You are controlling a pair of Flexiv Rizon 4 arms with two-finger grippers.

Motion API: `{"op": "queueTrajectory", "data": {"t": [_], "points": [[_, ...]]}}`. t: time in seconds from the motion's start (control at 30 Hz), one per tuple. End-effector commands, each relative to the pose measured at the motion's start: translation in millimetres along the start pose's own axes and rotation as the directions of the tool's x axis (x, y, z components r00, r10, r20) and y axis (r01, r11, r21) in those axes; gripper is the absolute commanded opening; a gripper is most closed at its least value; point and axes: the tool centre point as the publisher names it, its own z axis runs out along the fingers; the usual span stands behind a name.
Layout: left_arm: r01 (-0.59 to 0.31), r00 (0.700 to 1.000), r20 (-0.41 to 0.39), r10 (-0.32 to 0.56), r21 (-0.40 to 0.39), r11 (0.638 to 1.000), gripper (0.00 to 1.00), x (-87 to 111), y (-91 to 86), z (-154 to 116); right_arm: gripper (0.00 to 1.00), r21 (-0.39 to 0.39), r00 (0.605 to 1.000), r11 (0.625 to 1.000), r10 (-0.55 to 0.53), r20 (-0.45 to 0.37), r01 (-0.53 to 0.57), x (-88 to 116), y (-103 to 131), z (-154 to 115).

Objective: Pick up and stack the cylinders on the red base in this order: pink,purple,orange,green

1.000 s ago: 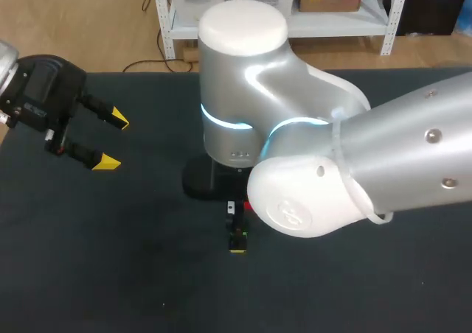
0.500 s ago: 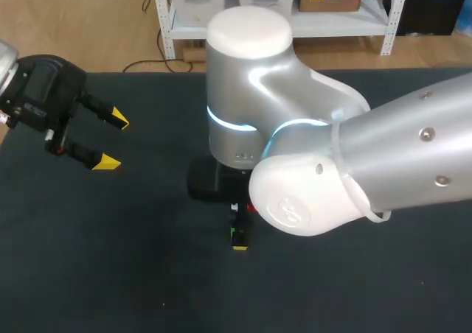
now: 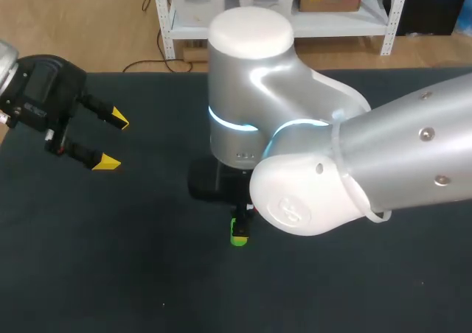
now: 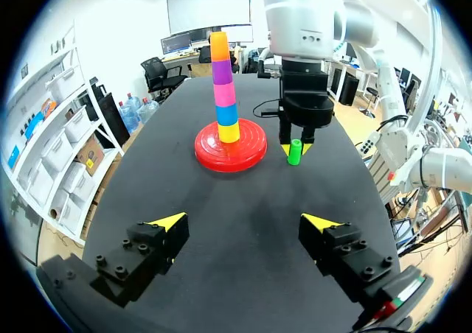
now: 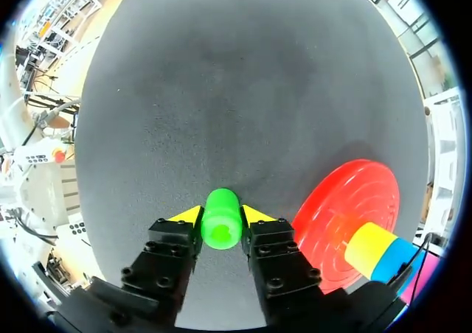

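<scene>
The green cylinder stands upright on the black table beside the red base. My right gripper is shut on the green cylinder, one yellow tip against each side. From the left wrist view that gripper comes straight down onto the green cylinder, to the right of the red base. On the base stands a stack: yellow, blue, pink, purple, orange on top. My left gripper hangs open at the table's left, holding nothing.
My right arm's large grey body hides the base and stack in the head view; only the green cylinder peeks out beneath it. The black table top stretches bare to the front and left.
My right gripper's fingers have come together onto the green cylinder. The right arm has shifted slightly to the right. The left arm has stayed where it was.
</scene>
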Motion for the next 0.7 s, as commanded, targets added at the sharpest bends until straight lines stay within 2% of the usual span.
{"op": "queueTrajectory", "data": {"t": [0.03, 0.2, 0.3, 0.5, 0.53, 0.63, 0.7], "points": [[-0.001, 1.0, 0.001, 0.001, -0.001, 1.0, 1.0, 0.6, 0.1, 0.4, 0.0, 0.0, 1.0, 1.0, 0.004, 0.013, -0.004, 1.0, 0.1, -1.9], [-0.001, 1.0, 0.001, 0.001, -0.001, 1.0, 1.0, 0.6, 0.1, 0.4, 0.0, 0.031, 1.0, 1.0, -0.004, 0.023, 0.003, 0.8, 2.2, -36.4], [-0.001, 1.0, 0.001, 0.001, -0.001, 1.0, 1.0, 0.6, 0.1, 0.4, 0.0, 0.044, 1.0, 0.999, 0.022, 0.007, -0.022, 2.3, 1.7, -70.1], [-0.001, 1.0, 0.001, 0.001, -0.001, 1.0, 1.0, 0.6, 0.1, 0.4, 0.0, 0.069, 0.999, 0.997, 0.037, 0.028, -0.039, 0.1, 6.0, -142.5], [-0.001, 1.0, 0.001, 0.001, -0.001, 1.0, 1.0, 0.6, 0.1, 0.4, 0.0, 0.053, 0.997, 0.997, 0.06, 0.045, -0.062, -0.1, 6.3, -153.6], [-0.001, 1.0, 0.001, 0.001, -0.001, 1.0, 1.0, 0.6, 0.1, 0.4, 0.0, 0.025, 0.996, 0.997, 0.066, 0.061, -0.067, 0.0, 5.7, -183.4], [-0.001, 1.0, 0.001, 0.001, -0.001, 1.0, 1.0, 0.6, 0.1, 0.4, 0.0, 0.048, 0.995, 0.995, 0.081, 0.057, -0.084, 3.1, -0.6, -198.1]]}}
